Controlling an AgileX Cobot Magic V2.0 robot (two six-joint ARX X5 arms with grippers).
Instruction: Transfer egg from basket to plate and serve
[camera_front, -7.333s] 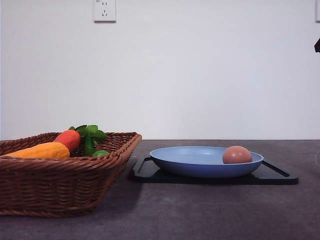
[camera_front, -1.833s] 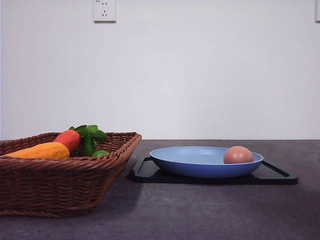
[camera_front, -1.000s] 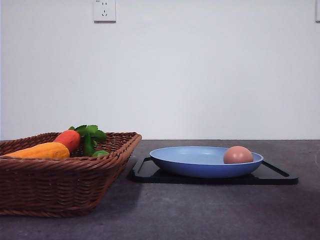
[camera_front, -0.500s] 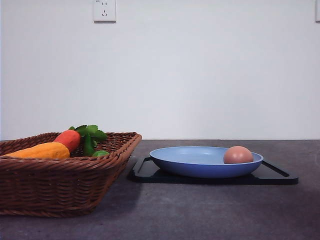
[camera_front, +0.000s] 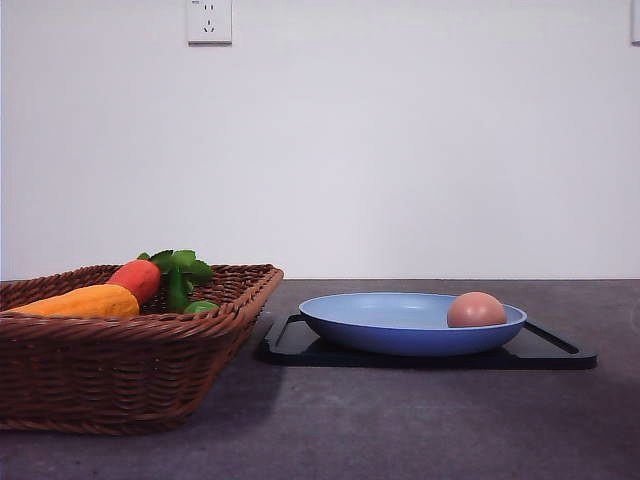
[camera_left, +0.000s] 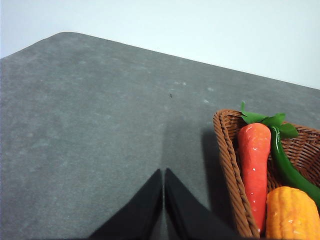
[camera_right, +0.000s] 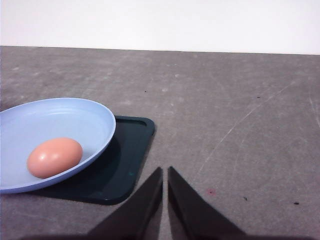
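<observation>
On the plate (camera_front: 400, 322), toward its right rim in the front view, the egg (camera_front: 476, 310) is seen at rest, so the transfer is judged done and only the serving is judged to remain. The plate is carried by a black tray (camera_front: 555, 352) on the table (camera_front: 420, 430), and the basket (camera_front: 120, 350) stands to the left of the plate, just beside the tray, with an orange vegetable (camera_front: 85, 301), a red one (camera_front: 138, 278) and green leaves (camera_front: 182, 270) left inside it. By the left wrist view, the left gripper (camera_left: 163, 175) is shown with its fingers (camera_left: 145, 210) closed together on nothing, above bare table beside the basket's corner, well apart from the plate. By the right wrist view, the right gripper (camera_right: 165, 172) is likewise shown with its fingers (camera_right: 190, 210) pressed together and empty, over the table just off the tray's near corner, the egg lying on the plate's near side. For serving to be done well, the tray is best taken by its edge, kept level and moved slowly, since a smooth egg on a shallow plate would be expected to roll toward the rim at any tilt or jerk; the fingers would first have to be opened.
</observation>
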